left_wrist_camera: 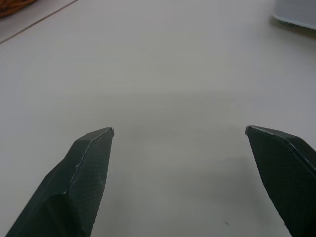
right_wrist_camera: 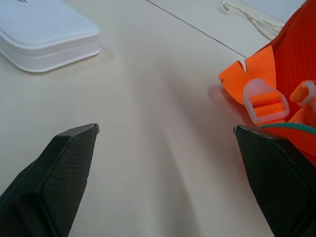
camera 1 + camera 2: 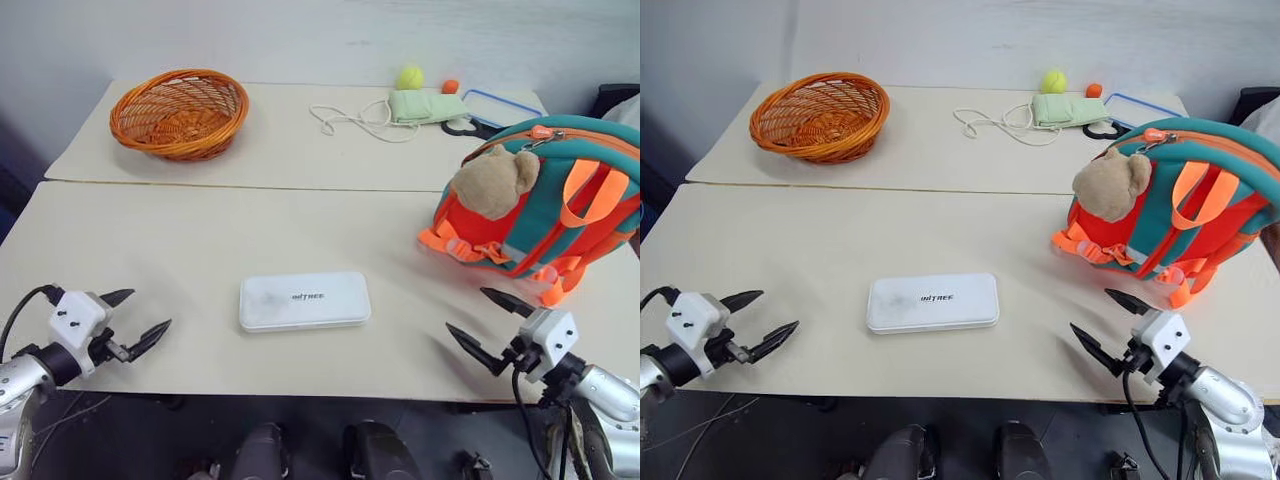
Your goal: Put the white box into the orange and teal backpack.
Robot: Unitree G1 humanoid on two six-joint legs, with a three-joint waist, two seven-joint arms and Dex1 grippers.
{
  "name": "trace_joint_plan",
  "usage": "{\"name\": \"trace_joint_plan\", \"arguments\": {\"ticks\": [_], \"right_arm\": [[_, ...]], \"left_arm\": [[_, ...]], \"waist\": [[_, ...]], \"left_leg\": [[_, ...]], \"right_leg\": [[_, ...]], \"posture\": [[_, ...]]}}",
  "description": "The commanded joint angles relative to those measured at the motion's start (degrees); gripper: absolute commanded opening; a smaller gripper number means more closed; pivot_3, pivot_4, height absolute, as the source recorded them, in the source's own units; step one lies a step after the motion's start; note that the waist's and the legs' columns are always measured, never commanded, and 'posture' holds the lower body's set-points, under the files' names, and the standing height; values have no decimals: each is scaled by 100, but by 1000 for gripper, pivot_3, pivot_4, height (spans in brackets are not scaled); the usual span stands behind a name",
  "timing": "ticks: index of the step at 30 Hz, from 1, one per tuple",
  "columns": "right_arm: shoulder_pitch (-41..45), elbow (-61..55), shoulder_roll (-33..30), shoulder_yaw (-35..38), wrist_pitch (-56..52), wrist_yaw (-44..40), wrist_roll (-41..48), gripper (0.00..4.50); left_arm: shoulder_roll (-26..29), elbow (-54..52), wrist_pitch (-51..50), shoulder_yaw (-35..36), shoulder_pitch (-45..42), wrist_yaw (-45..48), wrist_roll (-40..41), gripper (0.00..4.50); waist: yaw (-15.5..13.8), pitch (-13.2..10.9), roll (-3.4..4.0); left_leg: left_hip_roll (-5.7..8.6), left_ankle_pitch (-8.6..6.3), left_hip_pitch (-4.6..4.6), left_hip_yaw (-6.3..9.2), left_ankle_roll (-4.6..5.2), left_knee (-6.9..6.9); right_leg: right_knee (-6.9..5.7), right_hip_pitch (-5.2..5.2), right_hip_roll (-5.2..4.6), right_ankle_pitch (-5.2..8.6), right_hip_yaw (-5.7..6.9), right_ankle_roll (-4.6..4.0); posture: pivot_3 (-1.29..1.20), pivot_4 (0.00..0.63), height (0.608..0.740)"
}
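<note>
The white box (image 3: 304, 301) lies flat on the near table, roughly centred, with small dark lettering on its lid. The orange and teal backpack (image 3: 560, 205) stands at the table's right side, a tan plush bear (image 3: 494, 180) on its front and orange straps (image 2: 256, 86) trailing toward me. My left gripper (image 3: 142, 318) hovers open over the front left of the table, well left of the box. My right gripper (image 3: 487, 324) is open near the front right edge, just in front of the backpack's straps, and the box's corner (image 2: 47, 37) shows beyond its fingers.
An orange wicker basket (image 3: 181, 112) sits on the far table at the left. At the back right lie a white cord (image 3: 350, 118), a pale green pouch (image 3: 425, 105), a yellow ball (image 3: 409, 77) and a clear blue-rimmed lid (image 3: 500, 105). A seam (image 3: 240, 184) divides the two tables.
</note>
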State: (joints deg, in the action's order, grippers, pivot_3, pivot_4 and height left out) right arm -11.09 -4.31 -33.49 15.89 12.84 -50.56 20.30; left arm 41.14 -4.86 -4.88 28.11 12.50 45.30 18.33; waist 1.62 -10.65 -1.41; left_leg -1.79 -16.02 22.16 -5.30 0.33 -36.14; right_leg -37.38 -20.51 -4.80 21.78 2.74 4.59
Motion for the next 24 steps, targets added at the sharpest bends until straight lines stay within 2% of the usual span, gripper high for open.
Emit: {"name": "trace_joint_plan", "arguments": {"ticks": [1,3,7,10,11,14,19,24], "right_arm": [[11,28,-110,13,-15,-54,11,4478],[-38,60,-75,22,-78,-52,31,4478],[-207,-166,-165,-243,-396,-583,336,4478],[73,-500,-148,-531,-777,-553,377,4478],[219,-595,-145,-667,-961,-556,396,4306],[638,-709,-122,-1062,-1224,-577,238,3548],[1696,-369,10,-1747,-1508,-379,-350,1820],[2377,172,-27,-1962,-1296,-187,-899,92]], "left_arm": [[13,-260,-51,210,-166,-4,343,4500],[6,-386,-276,270,-217,50,635,4500],[97,-601,-577,372,-134,75,825,4500],[249,-669,-919,333,-192,182,991,4500],[293,-723,-993,244,-219,211,989,4313],[349,-848,-1204,-161,-405,54,742,3596],[81,-832,-1544,-1182,-1185,-466,260,2030],[-45,-763,-1708,-1537,-1522,-424,235,486]], "waist": [[-9,0,0],[-9,1,-1],[-1,1,-1],[52,0,0],[65,0,0],[41,2,3],[-20,2,2],[1,3,0]], "left_leg": [[1,0,0,0,1,-2],[1,-1,0,2,4,-7],[0,2,-2,2,-2,-2],[-2,8,-3,0,-13,-4],[-3,8,-4,0,-11,-4],[-2,10,-7,2,-10,-6],[2,15,-2,4,-19,-8],[5,13,7,1,-18,-21]], "right_leg": [[-1,1,0,0,0,0],[-2,4,-1,0,1,0],[-2,5,-1,0,1,0],[-5,3,2,0,-2,0],[-6,3,2,0,-2,0],[-11,3,1,0,-3,0],[-12,0,0,0,0,0],[-14,-3,-1,0,0,0]], "posture": [[0,150,740],[0,150,740],[0,150,740],[0,150,740],[0,150,740],[0,150,740],[0,150,740],[0,150,740]]}}
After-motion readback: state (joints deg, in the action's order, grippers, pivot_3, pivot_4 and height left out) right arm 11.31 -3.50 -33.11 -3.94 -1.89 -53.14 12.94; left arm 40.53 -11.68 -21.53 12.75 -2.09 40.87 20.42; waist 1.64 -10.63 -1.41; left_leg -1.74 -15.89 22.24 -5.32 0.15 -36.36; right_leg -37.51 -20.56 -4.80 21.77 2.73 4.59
